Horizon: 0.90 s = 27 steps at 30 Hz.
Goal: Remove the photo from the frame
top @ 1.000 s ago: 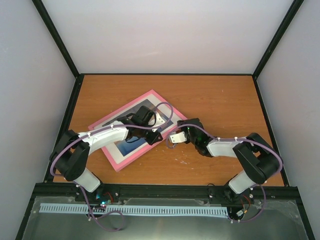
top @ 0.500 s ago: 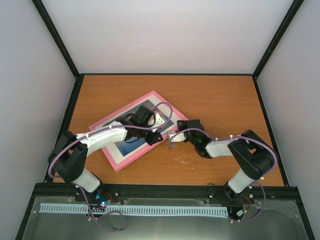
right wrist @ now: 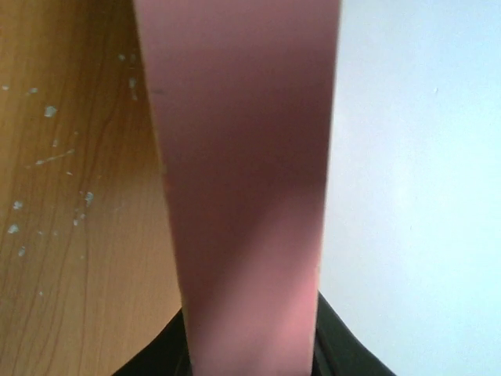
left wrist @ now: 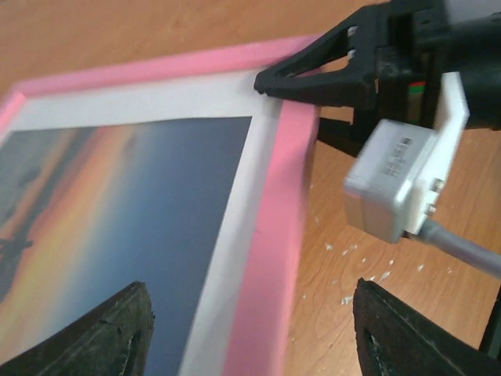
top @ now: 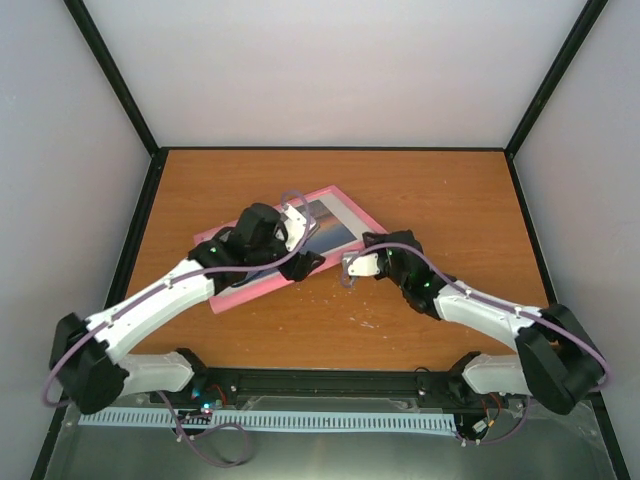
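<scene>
Right gripper clamped on frame corner; left gripper apart, straddling its edge.
Photo lay at 9 o'clock from right gripper, long axis 8-to-2; left arm nearer.

White-black arms, purple cables

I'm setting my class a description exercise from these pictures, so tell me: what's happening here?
Two robot arms are working on a pink frame on the table. The right gripper is clamped on the frame's corner; the left gripper hangs open over its side edge. The sunset photo is not yet out, sitting inside a white mat.
</scene>
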Each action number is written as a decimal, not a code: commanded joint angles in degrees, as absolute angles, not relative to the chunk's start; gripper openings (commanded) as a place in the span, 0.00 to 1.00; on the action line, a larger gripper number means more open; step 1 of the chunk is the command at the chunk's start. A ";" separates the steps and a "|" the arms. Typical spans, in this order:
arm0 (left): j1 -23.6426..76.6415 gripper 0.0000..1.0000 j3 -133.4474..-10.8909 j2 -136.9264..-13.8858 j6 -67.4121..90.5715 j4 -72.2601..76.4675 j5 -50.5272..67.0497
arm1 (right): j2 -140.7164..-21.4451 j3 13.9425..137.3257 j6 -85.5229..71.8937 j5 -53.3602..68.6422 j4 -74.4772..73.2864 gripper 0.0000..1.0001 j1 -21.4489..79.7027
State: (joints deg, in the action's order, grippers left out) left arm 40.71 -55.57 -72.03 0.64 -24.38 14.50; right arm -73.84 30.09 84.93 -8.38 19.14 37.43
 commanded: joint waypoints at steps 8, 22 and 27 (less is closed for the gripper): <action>51.66 0.68 -63.35 -64.51 -2.20 -38.12 -11.36 | -62.15 46.79 62.42 -6.79 -19.34 0.03 37.02; 60.27 0.62 -70.99 -69.02 -14.17 -49.50 -27.11 | -56.69 56.33 62.34 -6.08 -35.81 0.04 37.00; 60.29 0.61 -72.87 -70.57 -16.30 -51.79 -27.34 | -55.93 58.43 63.13 -6.46 -38.86 0.05 37.00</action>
State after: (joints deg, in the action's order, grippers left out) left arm 59.53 -69.21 -69.47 -12.58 -48.16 -24.75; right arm -58.08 54.92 69.34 -9.91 -37.80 37.06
